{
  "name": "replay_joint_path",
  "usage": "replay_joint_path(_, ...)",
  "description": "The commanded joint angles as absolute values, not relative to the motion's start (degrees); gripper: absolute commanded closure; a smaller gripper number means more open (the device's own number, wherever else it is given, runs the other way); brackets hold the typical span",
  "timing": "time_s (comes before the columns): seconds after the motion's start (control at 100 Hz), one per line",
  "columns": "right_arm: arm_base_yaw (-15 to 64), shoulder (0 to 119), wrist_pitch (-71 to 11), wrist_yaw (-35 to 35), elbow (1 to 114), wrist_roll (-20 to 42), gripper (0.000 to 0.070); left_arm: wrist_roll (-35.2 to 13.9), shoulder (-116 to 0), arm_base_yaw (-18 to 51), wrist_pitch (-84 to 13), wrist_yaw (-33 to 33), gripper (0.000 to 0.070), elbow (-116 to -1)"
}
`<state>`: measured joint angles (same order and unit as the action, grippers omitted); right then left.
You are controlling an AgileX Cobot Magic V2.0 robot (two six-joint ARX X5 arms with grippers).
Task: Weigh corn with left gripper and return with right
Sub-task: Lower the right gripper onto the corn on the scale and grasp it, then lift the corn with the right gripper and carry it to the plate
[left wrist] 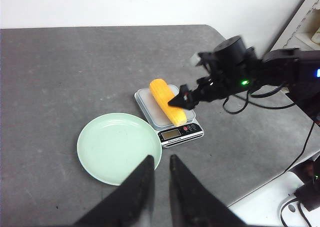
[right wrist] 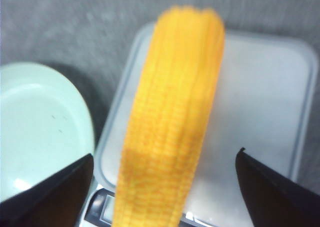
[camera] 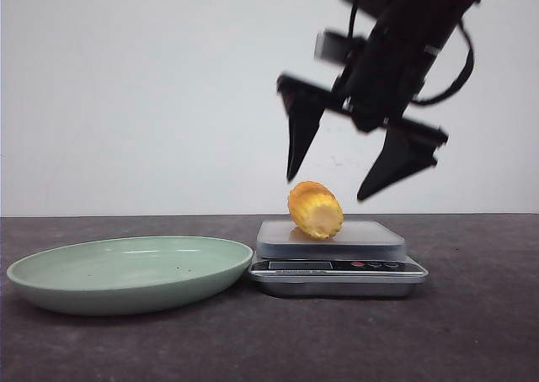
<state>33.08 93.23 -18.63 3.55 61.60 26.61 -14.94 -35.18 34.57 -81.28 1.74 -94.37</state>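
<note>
Right pincer point(camera: 330, 190) gapes empty above one corn point(camera: 315, 209) on one scale point(camera: 337, 260); left seems near-closed.

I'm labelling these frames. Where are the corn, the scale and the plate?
corn point(camera: 315, 209), front view, its kerneled side.
scale point(camera: 337, 277), front view, its front panel.
plate point(left wrist: 117, 147), left wrist view, its bare inner surface.

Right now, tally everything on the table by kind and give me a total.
Corn: 1
Scale: 1
Green plate: 1
Total: 3
</note>
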Motion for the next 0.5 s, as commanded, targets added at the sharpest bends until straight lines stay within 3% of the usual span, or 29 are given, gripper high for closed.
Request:
replay_joint_path(0.0,33.6,95.2,-18.3,3.7,62.4,28.6,0.0142,-14.2,-35.3,34.9,-82.7,1.7,0.0685,-95.4)
replay_joint_path(0.04,33.6,96.0,-18.5,3.9,62.4,29.2,0.0179,-14.2,-35.3,34.9,-82.7,1.7,0.0685,-95.4)
replay_joint_path(0.08,33.6,96.6,-18.8,4.5,62.4,29.7,0.0278,-14.2,-35.3,34.9,-82.7,1.7,0.0685,-95.4)
replay_joint_path(0.12,33.6,97.0,-19.2,5.2,62.4,29.9,0.0442,-14.2,-35.3,34.9,-82.7,1.7,0.0685,-95.4)
replay_joint_path(0.17,33.6,97.3,-19.7,6.9,62.4,29.7,0.07,-14.2,-35.3,34.9,-82.7,1.7,0.0685,-95.4)
replay_joint_path(0.49,33.3,92.4,-17.5,11.6,66.0,27.3,0.0693,-14.2,-35.3,34.9,-82.7,1.7,0.0685,-95.4)
